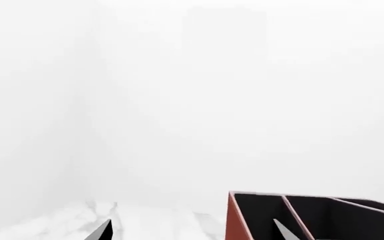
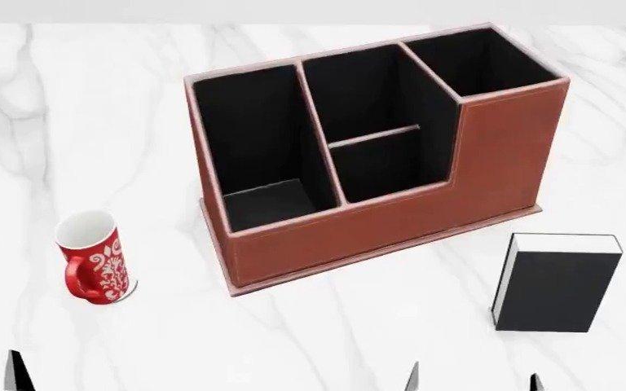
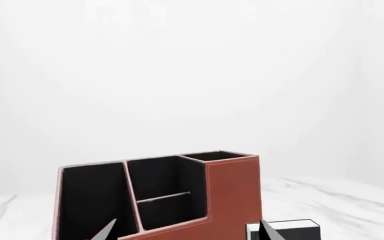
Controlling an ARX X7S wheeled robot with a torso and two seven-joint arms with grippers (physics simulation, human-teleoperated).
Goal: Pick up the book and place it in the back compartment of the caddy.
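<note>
Small black hardback book (image 2: pixel 557 285) with white page block stands upright on the white marble table (image 2: pixel 291 342), near its right edge, just off the tall end of the reddish-brown leather-look caddy (image 2: pixel 400 224). Red patterned mug (image 2: pixel 92 259) sits left. Left gripper (image 1: pixel 188 232) and right gripper (image 2: pixel 473 379) both spread, holding nothing.

Nothing here can be read. The mug (image 2: pixel 94 259) carries only a white swirling pattern on red, no words; the book (image 2: pixel 557 283) has a plain black cover, and the caddy (image 2: pixel 400 220) bears no label.
</note>
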